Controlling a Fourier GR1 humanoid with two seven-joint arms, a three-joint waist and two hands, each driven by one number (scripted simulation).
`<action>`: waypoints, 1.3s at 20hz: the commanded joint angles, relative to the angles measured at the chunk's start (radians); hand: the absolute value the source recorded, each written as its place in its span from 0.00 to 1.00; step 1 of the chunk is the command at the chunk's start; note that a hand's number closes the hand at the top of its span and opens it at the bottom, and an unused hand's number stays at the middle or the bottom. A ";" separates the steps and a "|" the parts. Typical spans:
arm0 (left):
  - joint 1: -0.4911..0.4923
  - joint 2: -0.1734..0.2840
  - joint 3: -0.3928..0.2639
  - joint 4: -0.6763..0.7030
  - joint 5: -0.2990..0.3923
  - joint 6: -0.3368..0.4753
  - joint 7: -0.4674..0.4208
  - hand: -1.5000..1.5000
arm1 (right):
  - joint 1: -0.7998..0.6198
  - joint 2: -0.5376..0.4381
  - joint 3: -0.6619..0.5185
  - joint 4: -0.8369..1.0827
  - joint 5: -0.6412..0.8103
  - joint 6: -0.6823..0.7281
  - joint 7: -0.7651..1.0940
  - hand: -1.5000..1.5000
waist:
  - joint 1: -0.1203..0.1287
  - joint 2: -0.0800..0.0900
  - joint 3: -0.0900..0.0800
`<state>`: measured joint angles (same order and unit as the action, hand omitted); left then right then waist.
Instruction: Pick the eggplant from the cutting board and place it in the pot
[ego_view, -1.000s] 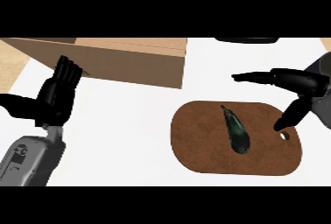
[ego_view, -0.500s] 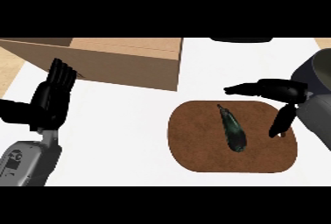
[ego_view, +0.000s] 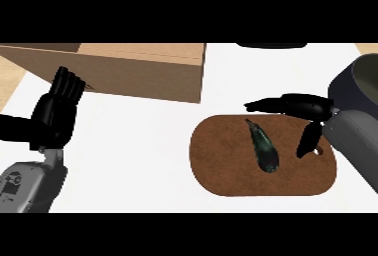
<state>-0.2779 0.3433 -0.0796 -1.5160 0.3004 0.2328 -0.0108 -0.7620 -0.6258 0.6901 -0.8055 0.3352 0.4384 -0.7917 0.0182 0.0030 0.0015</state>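
A dark eggplant (ego_view: 263, 147) lies crosswise on the brown cutting board (ego_view: 229, 170) at the lower right. My right hand (ego_view: 305, 107) hovers over the board's far right part, fingers spread toward the eggplant's top end and thumb hanging down to its right; it is open and holds nothing. The dark pot (ego_view: 356, 85) shows partly at the right edge, behind my right forearm. My left hand (ego_view: 53, 114) rests open at the left, fingers up.
A large cardboard-brown box (ego_view: 125, 70) stands at the back left on the white counter (ego_view: 140, 150). A dark object (ego_view: 272, 45) peeks in at the top edge.
My right hand has moved left and down toward the eggplant, now over the board's upper right. The view has shifted slightly; the left hand stays resting.
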 joint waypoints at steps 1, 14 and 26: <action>-0.044 0.004 0.028 -0.021 -0.010 0.019 0.060 0.50 | -0.036 0.008 -0.021 0.047 0.027 0.115 -0.084 0.00 | -0.008 -0.001 -0.001; -0.011 -0.037 0.049 -0.012 -0.044 -0.015 0.024 0.50 | -0.028 0.215 -0.009 0.203 0.151 -0.006 -0.063 0.00 | -0.006 0.000 -0.001; 0.010 -0.069 0.040 -0.041 -0.070 -0.008 0.030 0.50 | 0.059 0.273 0.022 0.113 0.187 -0.112 -0.175 1.00 | -0.010 -0.001 -0.001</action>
<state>-0.2506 0.2909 -0.0308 -1.5377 0.2466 0.2010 -0.0019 -0.7458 -0.4050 0.7062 -0.6862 0.5222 0.3229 -0.8586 0.0047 -0.0091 -0.0111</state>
